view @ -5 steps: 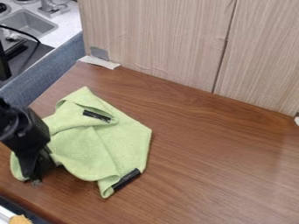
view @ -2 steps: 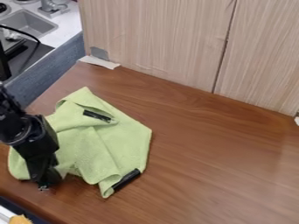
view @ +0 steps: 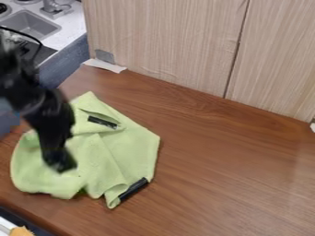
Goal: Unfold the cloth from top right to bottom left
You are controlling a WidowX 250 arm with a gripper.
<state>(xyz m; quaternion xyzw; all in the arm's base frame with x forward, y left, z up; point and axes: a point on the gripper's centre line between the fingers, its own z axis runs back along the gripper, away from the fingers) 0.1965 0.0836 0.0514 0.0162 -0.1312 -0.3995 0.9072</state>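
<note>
The tabletop is of brown wood with visible grain. Along its back edge stand pale wooden panels, and near its back left corner is a piece of white tape. Beyond the left edge there is a grey sink with a faucet. The green cloth lies wrinkled and partly folded at the left part of the tabletop, with two black strips on it. The pincer is over the cloth; whether it is open or closed, I cannot tell.
</note>
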